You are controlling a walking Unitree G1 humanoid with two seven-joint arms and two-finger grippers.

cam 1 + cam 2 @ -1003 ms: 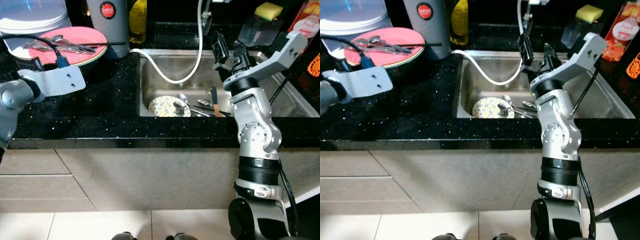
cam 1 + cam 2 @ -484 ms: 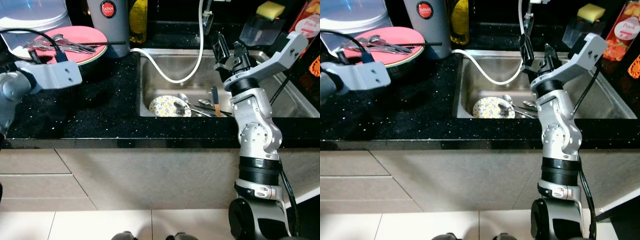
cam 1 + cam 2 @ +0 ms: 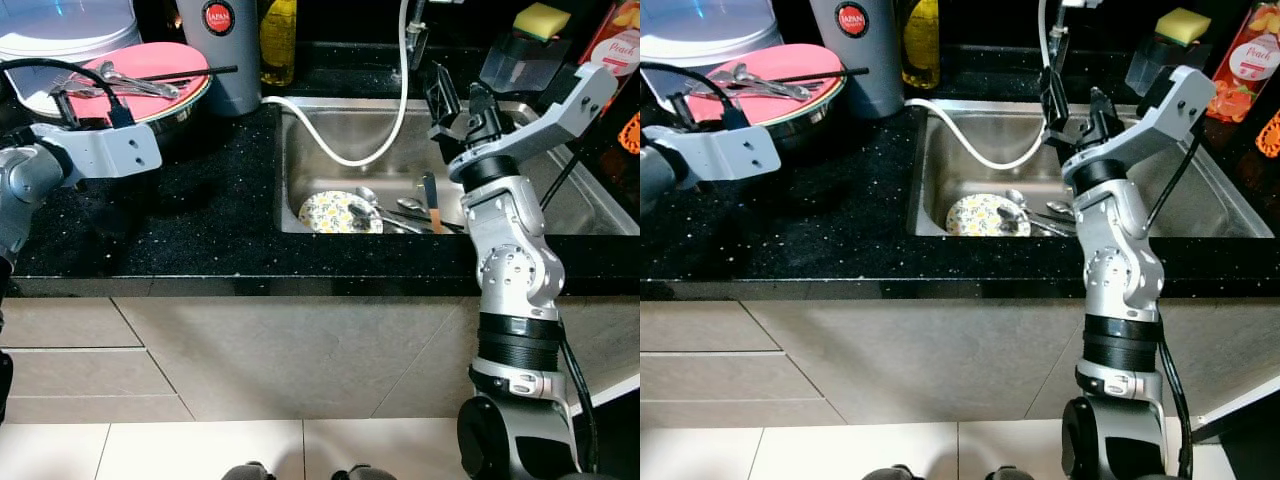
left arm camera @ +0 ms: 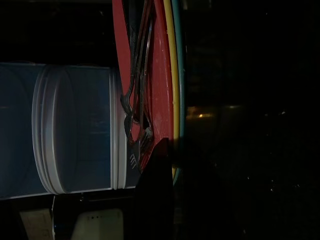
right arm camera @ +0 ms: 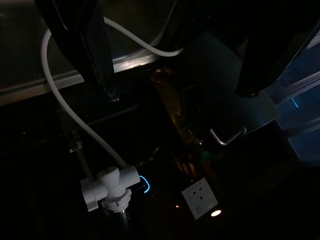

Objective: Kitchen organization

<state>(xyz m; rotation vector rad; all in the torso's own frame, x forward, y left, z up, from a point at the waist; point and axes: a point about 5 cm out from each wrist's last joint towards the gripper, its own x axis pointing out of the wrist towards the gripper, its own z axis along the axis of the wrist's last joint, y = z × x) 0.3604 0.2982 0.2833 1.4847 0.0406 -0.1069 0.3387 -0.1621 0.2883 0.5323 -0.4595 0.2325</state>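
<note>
Left gripper (image 4: pixel 155 175) (finger spread unclear) meets the pink plate (image 3: pixel 150 68); cutlery (image 3: pixel 125 84) could slide off. Right gripper (image 3: pixel 457 95) gapes wide.

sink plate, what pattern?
The plate in the sink is white with a yellow floral print, clearest in the left eye view.

You see a black speckled counter (image 3: pixel 220 210) and a steel-grey sink (image 3: pixel 330 150). Just ahead of your left gripper's black finger (image 4: pixel 155 195) sits a pink-red plate (image 3: pixel 150 70) with yellow and teal rims under it (image 4: pixel 176 75). Beyond it, a translucent blue-white container (image 4: pixel 75 130). In the sink, a white plate with yellow floral pattern (image 3: pixel 335 212). White hose (image 3: pixel 330 150), grey canister with red label (image 3: pixel 217 17), yellow sponge (image 3: pixel 540 18), amber bottle (image 5: pixel 172 105).
</note>
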